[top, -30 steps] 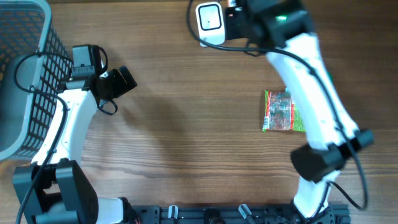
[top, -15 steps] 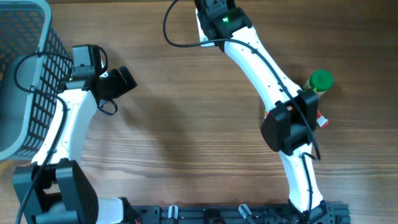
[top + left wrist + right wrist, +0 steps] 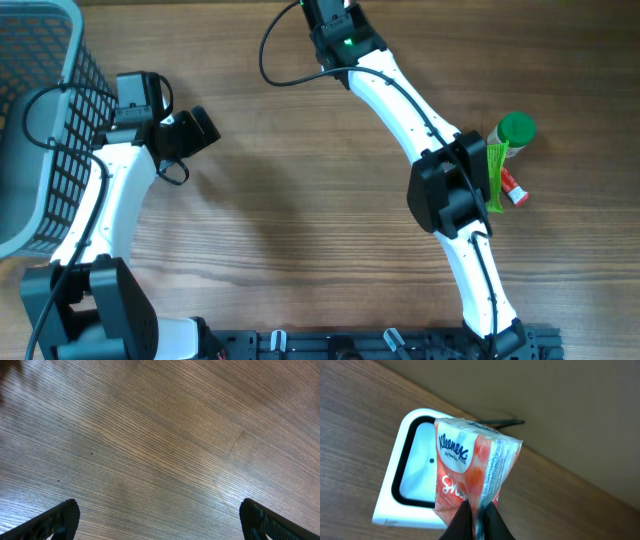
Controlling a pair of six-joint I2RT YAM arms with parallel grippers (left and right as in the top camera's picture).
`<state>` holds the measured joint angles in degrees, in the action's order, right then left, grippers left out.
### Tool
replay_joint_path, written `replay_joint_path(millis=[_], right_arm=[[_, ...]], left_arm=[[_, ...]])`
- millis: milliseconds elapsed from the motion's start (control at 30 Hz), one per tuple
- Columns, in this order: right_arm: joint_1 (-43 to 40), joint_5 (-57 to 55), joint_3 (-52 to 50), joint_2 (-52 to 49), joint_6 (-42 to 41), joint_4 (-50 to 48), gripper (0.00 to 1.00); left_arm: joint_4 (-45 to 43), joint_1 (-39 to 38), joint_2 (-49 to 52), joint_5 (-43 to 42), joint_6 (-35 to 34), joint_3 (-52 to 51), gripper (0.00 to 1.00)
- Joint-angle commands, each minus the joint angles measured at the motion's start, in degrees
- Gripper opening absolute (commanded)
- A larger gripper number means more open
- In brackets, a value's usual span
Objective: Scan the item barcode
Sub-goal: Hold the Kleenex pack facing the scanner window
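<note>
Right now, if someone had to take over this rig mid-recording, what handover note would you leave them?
Left tool: open, empty, over bare table near the basket.
Right tool: shut on one end of the Kleenex pack, holding it above the white scanner at the table's far edge.
Done: pack picked up and brought to the scanner.
Left: show the barcode to the scanner window. No barcode is visible, so I cannot tell whether it has read.
Also there: green-capped bottle and green packet by the right arm's elbow.
</note>
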<state>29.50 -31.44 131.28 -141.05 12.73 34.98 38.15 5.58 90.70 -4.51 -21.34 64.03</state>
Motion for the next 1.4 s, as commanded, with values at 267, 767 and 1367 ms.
replay_joint_path(millis=[267,767,1367], right_arm=[[-0.37,-5.03,0.37,-5.07,3.74,-1.79,0.04],[-0.44,-4.98,0.39,-0.31,6.54,-3.39,0.04],[-2.62,16.44,0.39,26.45,-16.83,26.34,0.04]], left_arm=[[-0.02,0.22,0.17,0.13,0.31,0.15,1.0],[-0.02,0.22,0.17,0.13,0.28,0.15,1.0],[-0.02,0.22,0.17,0.13,0.31,0.15,1.0]])
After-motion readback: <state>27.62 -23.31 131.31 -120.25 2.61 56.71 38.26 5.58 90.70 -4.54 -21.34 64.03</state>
